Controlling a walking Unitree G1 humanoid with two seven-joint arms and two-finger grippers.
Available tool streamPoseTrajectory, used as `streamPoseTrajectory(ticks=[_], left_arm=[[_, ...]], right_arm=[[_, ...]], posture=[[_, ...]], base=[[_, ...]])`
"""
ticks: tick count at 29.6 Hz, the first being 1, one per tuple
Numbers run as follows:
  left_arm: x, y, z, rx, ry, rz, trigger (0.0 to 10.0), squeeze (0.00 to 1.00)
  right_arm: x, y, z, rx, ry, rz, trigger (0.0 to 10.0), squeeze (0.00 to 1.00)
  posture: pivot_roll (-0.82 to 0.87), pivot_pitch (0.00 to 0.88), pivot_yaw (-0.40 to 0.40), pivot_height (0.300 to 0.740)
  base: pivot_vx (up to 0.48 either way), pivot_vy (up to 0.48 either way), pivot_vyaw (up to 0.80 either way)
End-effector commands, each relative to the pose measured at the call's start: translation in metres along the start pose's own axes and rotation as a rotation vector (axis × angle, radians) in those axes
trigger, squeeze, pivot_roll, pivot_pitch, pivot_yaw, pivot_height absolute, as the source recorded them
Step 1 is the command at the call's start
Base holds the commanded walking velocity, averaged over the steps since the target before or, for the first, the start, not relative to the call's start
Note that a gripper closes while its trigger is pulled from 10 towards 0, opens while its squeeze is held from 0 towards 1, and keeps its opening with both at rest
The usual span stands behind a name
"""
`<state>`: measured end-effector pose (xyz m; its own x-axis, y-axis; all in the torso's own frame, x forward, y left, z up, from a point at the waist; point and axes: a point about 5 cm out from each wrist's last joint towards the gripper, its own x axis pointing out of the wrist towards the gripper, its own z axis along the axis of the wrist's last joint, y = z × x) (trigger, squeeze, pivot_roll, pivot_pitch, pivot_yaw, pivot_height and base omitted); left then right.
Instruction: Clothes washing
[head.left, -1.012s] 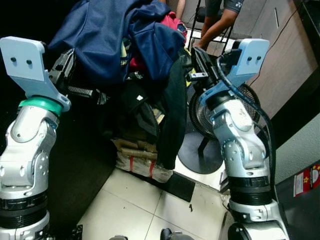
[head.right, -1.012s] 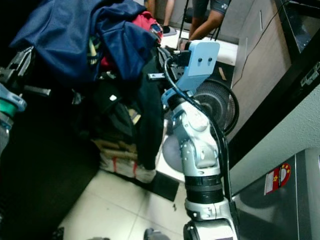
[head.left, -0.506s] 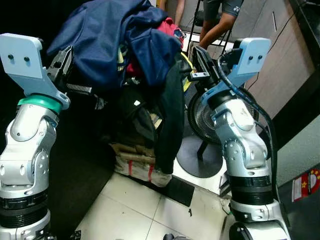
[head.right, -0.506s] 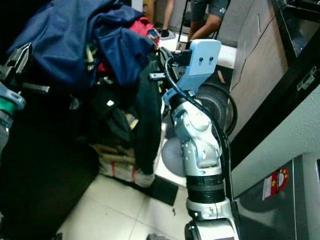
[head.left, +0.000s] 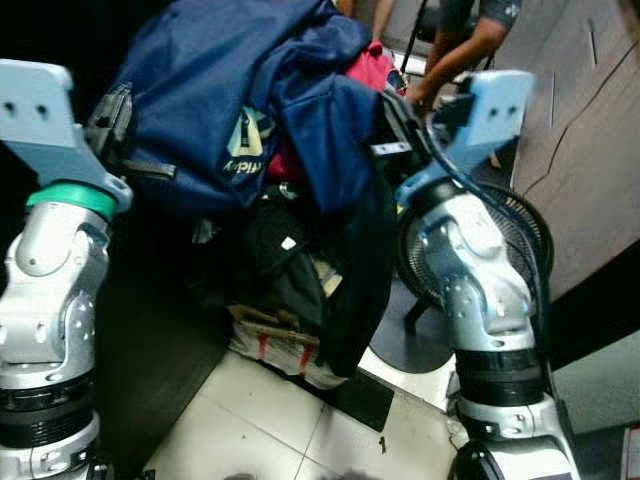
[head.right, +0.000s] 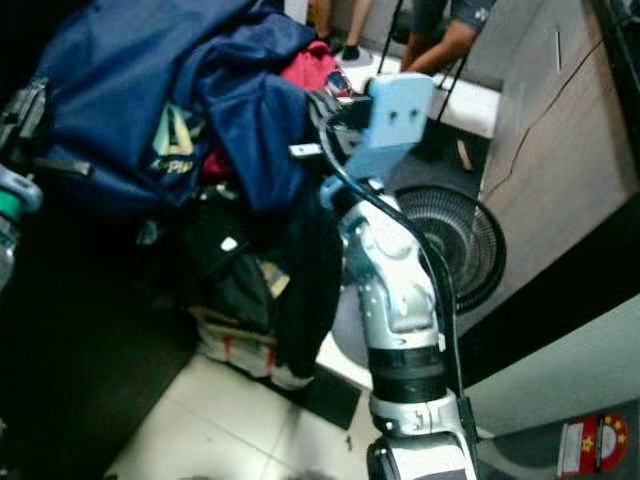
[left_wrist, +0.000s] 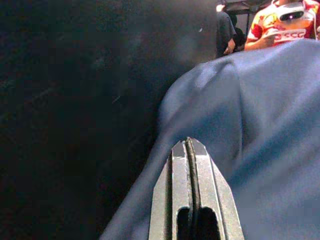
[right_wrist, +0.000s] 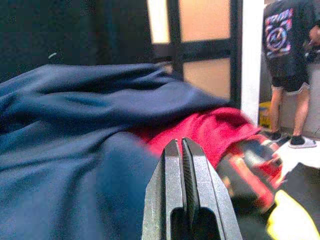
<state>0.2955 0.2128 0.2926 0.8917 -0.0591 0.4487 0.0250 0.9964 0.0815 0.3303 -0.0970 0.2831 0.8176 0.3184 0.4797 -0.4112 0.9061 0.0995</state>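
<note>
Left eye view: white tiled floor (head.left: 262, 432), fan (head.left: 520, 230).

**Heap of clothes above the tiled floor**

A bulky heap of clothes (head.left: 270, 150) is seen well above the white tiled floor (head.left: 250, 425). A navy blue jacket (head.left: 215, 90) with a pale triangular logo is draped over the top of the heap. A red garment (head.right: 312, 66) is bunched just beneath the jacket's upper fold. Black garments (head.left: 300, 270) are hung below the jacket, trailing down toward the floor. A yellow edge is glimpsed among the black garments.
</note>
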Motion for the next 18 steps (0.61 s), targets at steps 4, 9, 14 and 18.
streamPoseTrajectory(ticks=[4, 9, 14, 18], left_arm=[[0.0005, -0.0008, 0.0001, -0.001, -0.001, -0.005, 10.0, 0.00], [0.0008, -0.0013, -0.0004, -0.005, -0.006, -0.018, 10.0, 0.00], [0.0012, -0.0018, -0.0011, 0.006, 0.002, -0.028, 10.0, 0.00], [0.0074, 0.0007, 0.0083, 0.018, -0.036, -0.067, 10.0, 0.00]], right_arm=[[-0.0012, -0.0039, 0.0004, -0.005, -0.002, -0.014, 10.0, 0.00], [-0.0012, -0.0039, 0.0004, -0.010, -0.001, -0.012, 10.0, 0.00], [-0.0009, -0.0039, 0.0014, -0.024, -0.004, -0.007, 10.0, 0.00], [0.0013, -0.0025, 0.0091, -0.144, -0.028, 0.045, 10.0, 0.00]], posture=[[0.11, 0.015, -0.007, 0.740], [0.11, 0.011, -0.006, 0.740], [0.11, 0.012, -0.007, 0.740], [0.11, 0.018, -0.009, 0.740]], base=[[0.186, 0.000, 0.00], [0.000, 0.000, 0.00], [0.000, 0.000, 0.00], [0.000, 0.000, 0.00]])
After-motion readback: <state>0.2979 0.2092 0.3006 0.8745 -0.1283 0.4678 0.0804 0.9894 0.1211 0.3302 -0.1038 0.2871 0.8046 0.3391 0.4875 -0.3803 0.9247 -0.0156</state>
